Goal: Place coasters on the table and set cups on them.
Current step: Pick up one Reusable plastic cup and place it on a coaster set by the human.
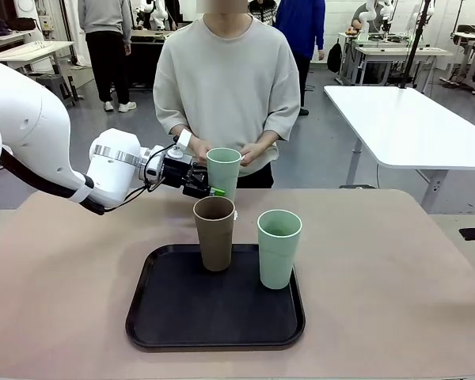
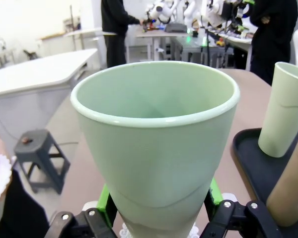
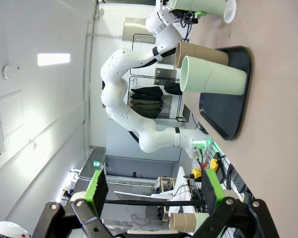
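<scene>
Mid-frame, the upper cup (image 1: pixel 223 170) is pale mint green; the left gripper (image 1: pixel 214 190) at it is black with green pads. Lower, the brown cup (image 1: pixel 214 233) and second mint cup (image 1: pixel 279 248) stand against a black tray (image 1: pixel 174 317) and matte beige-tan table (image 1: pixel 396 301). Upper right of the right wrist view, a coaster (image 3: pixel 230 10) is white, lacy-edged.

A robot lab or workshop hall: behind the left pincer (image 1: pixel 220 190) on its white arm (image 1: pixel 32 134) stand white-topped worktables (image 1: pixel 408 127), benches (image 1: pixel 388 49) crowded with gear, a grey floor (image 1: pixel 332 158) and people (image 1: pixel 107 39) standing about farther off
</scene>
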`<state>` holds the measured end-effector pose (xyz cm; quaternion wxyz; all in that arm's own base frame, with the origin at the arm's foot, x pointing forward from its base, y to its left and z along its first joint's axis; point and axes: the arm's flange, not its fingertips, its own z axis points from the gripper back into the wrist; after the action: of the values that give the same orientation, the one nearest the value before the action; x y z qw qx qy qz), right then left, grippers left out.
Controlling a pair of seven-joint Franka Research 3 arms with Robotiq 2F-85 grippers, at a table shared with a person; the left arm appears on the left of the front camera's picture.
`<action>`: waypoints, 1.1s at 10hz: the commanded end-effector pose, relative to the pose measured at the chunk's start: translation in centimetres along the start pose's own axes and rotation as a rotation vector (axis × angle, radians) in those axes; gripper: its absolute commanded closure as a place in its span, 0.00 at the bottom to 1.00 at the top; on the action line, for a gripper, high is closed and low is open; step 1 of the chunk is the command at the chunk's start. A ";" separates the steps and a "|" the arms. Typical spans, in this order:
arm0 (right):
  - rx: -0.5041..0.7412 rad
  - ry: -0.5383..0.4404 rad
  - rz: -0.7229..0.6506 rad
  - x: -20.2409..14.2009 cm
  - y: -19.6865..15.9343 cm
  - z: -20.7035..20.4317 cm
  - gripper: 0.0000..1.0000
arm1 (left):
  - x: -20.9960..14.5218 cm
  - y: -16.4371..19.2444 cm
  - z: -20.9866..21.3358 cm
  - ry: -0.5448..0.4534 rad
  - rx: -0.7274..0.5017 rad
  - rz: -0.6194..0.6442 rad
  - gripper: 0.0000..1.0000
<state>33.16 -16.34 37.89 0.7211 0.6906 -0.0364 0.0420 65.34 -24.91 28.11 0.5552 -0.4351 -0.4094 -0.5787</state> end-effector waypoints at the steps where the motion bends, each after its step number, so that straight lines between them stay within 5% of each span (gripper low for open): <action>1: 0.013 -0.002 0.002 0.1 0.0 0.1 0.00 | 0.1 -0.1 -0.1 -0.001 -0.004 -0.008 0.16; 11: 0.013 -0.002 0.002 0.1 0.0 0.1 0.00 | -1.4 0.6 -0.8 0.020 -0.019 0.003 0.16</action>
<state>33.16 -16.34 37.89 0.7211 0.6906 -0.0364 0.0420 65.22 -24.89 26.63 0.5589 -0.4389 -0.4007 -0.5783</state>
